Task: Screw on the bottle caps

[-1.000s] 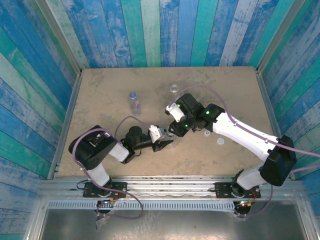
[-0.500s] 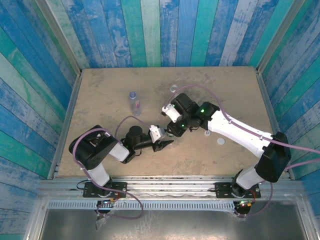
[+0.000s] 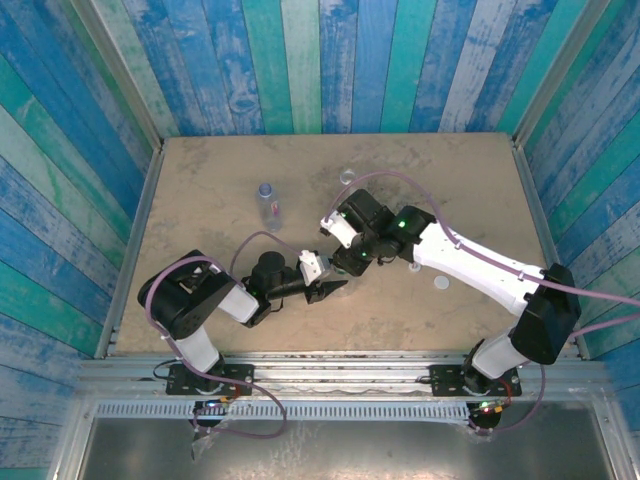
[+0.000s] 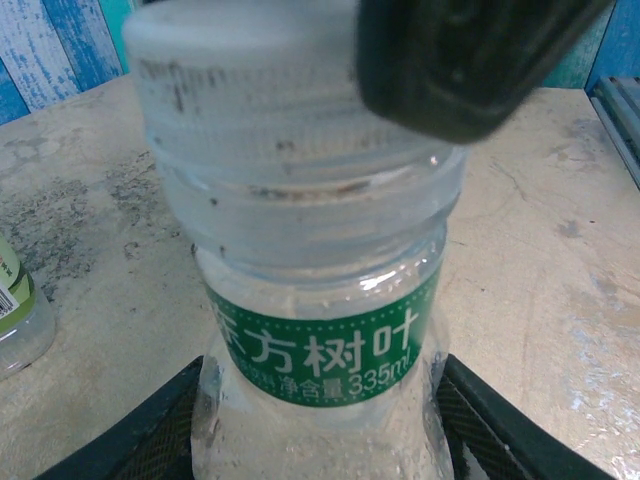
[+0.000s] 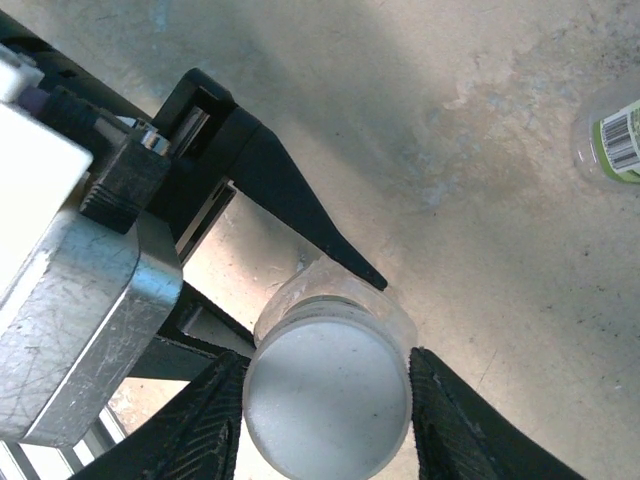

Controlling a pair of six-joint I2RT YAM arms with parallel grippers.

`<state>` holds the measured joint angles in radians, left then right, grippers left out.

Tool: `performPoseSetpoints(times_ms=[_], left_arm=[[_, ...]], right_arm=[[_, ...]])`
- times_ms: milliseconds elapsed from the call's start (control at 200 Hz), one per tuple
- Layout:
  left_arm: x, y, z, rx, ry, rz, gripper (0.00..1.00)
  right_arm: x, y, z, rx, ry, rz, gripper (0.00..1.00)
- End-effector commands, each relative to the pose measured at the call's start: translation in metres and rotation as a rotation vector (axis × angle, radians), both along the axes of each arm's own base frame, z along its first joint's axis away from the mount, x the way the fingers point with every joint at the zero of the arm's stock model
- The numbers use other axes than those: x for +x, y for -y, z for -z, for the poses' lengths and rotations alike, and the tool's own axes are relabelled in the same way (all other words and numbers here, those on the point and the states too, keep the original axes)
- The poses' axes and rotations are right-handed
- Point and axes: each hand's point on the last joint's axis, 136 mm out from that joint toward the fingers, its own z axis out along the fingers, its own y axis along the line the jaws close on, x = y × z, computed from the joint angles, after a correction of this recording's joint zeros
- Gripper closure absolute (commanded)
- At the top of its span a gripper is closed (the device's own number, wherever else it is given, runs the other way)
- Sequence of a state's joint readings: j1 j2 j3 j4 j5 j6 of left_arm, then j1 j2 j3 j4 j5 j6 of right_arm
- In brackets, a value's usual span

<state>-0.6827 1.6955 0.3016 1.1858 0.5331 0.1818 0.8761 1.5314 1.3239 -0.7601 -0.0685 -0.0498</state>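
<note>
The green-label bottle (image 4: 320, 340) stands upright on the table, and my left gripper (image 4: 318, 435) is shut on its body, with fingers (image 4: 130, 440) on both sides. A white cap (image 5: 325, 400) sits on the bottle's neck. My right gripper (image 5: 327, 410) is shut on this cap from above, its ribbed pads (image 5: 215, 420) pressing each side. In the top view the right gripper (image 3: 348, 262) covers the bottle, right beside the left gripper (image 3: 328, 288). The bluish-purple-label bottle (image 3: 268, 205) stands uncapped at the back left.
A loose white cap (image 3: 441, 284) lies on the table in front of the right arm, and a smaller one (image 3: 413, 266) lies close to its forearm. A clear plain bottle (image 3: 347, 177) stands at the back centre. Another bottle (image 5: 615, 140) stands nearby. Blue plank walls enclose the table.
My right wrist has shifted a little to the left and turned over the bottle, still on the cap. The left arm and the bottle have not moved.
</note>
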Motion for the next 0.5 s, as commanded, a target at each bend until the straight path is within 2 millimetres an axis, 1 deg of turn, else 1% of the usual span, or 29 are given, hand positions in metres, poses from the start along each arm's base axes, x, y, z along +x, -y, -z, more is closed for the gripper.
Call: performPoseSetpoints(times_ms=[0, 30, 85, 110, 235, 306, 366, 496], left_arm=[[-0.001, 0.002, 0.015, 0.033, -0.043, 0.010, 0.44], [-0.001, 0.002, 0.015, 0.032, -0.042, 0.007, 0.44], [-0.001, 0.002, 0.015, 0.034, -0.042, 0.008, 0.44], [-0.001, 0.002, 0.015, 0.035, -0.042, 0.011, 0.44], [-0.002, 0.002, 0.016, 0.037, -0.042, 0.010, 0.44], [-0.002, 0.002, 0.015, 0.035, -0.040, 0.012, 0.44], [-0.001, 0.002, 0.014, 0.033, -0.040, 0.014, 0.44], [-0.002, 0.002, 0.015, 0.036, -0.044, 0.016, 0.44]], right_arm=[[-0.005, 0.001, -0.006, 0.009, 0.010, -0.003, 0.51], [-0.005, 0.000, -0.009, 0.021, 0.018, -0.004, 0.50], [-0.005, 0.000, -0.013, 0.042, 0.028, -0.006, 0.41], [-0.006, -0.001, -0.015, 0.051, 0.031, -0.008, 0.38], [-0.009, 0.002, -0.022, 0.091, 0.038, -0.013, 0.35], [-0.004, 0.006, -0.024, 0.114, 0.044, 0.035, 0.35], [0.001, 0.009, -0.025, 0.140, 0.034, 0.077, 0.38], [0.009, 0.015, -0.014, 0.166, -0.034, 0.135, 0.46]])
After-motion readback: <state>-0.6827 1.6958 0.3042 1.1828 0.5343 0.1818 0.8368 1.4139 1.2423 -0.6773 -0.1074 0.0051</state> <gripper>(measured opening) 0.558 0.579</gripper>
